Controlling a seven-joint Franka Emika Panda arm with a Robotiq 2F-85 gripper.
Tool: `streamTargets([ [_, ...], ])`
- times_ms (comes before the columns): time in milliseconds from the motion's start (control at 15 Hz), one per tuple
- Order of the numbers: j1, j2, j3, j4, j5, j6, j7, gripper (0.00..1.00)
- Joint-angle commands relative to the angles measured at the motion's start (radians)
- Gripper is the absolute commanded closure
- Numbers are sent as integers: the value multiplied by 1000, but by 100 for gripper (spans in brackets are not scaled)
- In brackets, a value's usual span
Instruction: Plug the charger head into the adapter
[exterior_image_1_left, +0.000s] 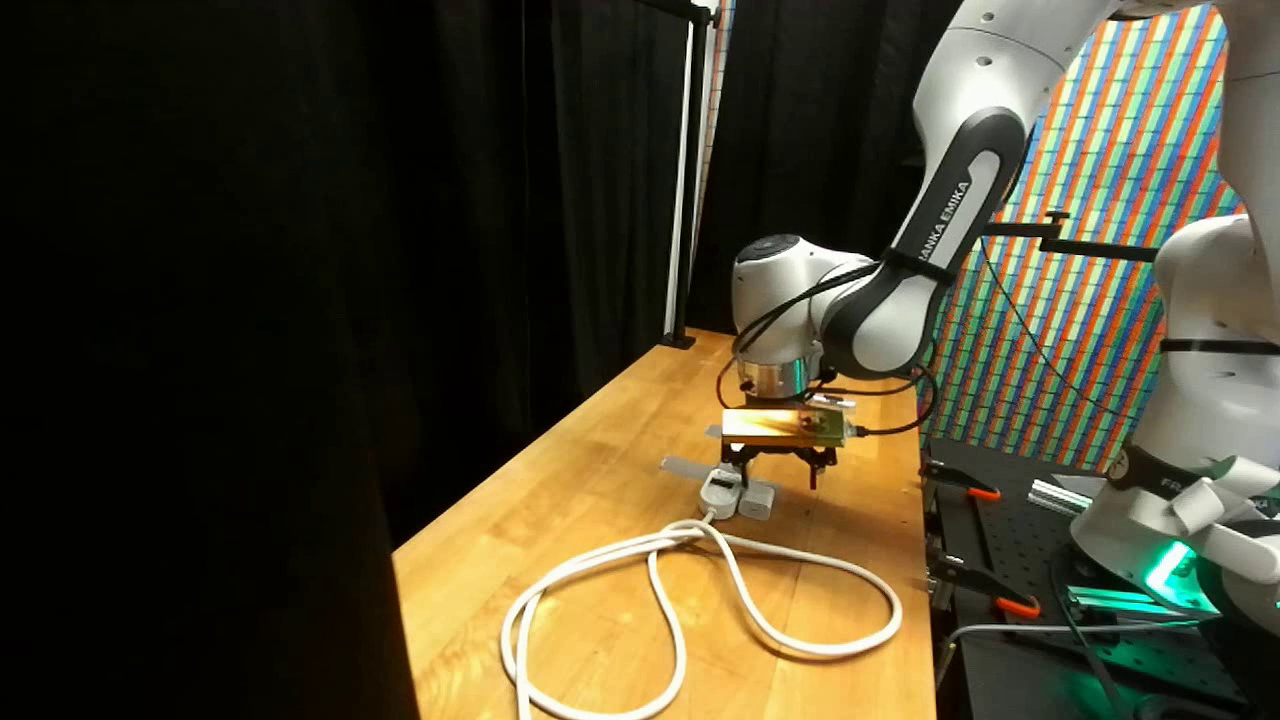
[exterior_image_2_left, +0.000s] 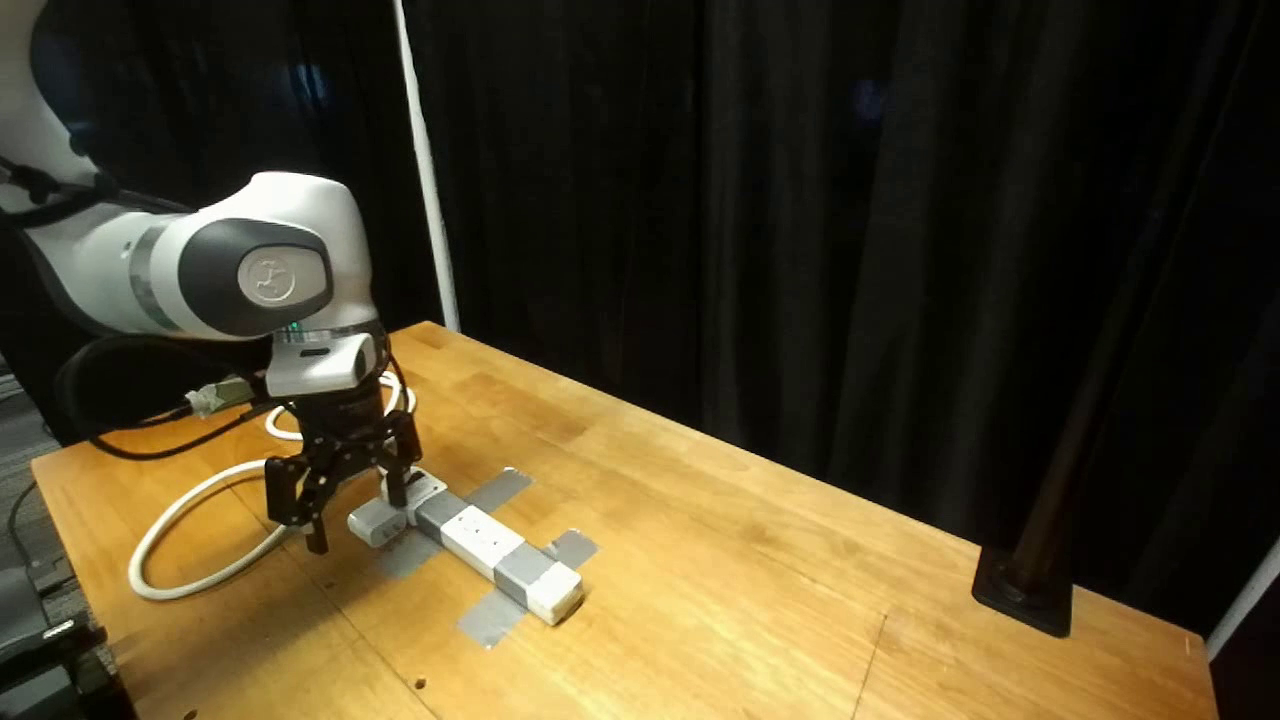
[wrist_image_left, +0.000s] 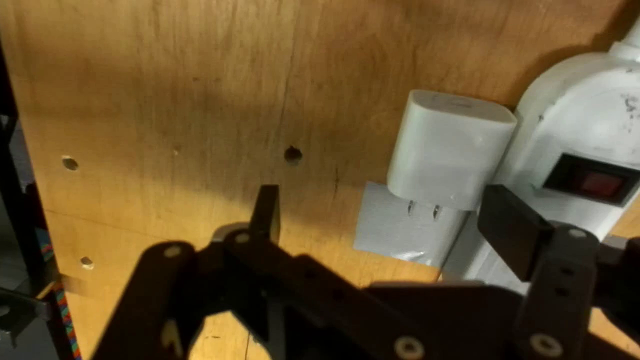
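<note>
Leftmost in the wrist view comes the brown wooden counter (wrist_image_left: 165, 115). Over it stands the black, two-fingered end effector (wrist_image_left: 381, 206), its fingers well apart and clamped on nothing. Further right, the small white, rounded plastic charger head (wrist_image_left: 452, 150) lies flat on the counter, its two thin metal prongs (wrist_image_left: 436, 212) pointing to the near side, over grey tape (wrist_image_left: 390, 232). It should be light and stiff, its smooth shell likely a bit slippery, the prongs the part most easily bent. The best hold looks to be across its left and right sides, clear of the prongs. Rightmost, the elongated white plastic adapter (wrist_image_left: 555, 125) lies just beside it; whether they touch I cannot tell, and working a finger in between could be tight.
</note>
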Motion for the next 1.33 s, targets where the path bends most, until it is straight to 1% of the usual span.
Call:
streamTargets([
  [0,34,27,-48,-12,-84,91,103,0],
  [200,41,64,-47,-21,-90,151,117,0],
  [333,42,85,-34,-31,-67,192,92,0],
  [467,58,101,-32,-43,-54,224,84,0],
  [600,82,104,-46,-61,-50,254,89,0],
  [933,124,69,-73,-102,-38,254,102,0],
  [1267,157,27,-77,-156,-38,233,126,0],
])
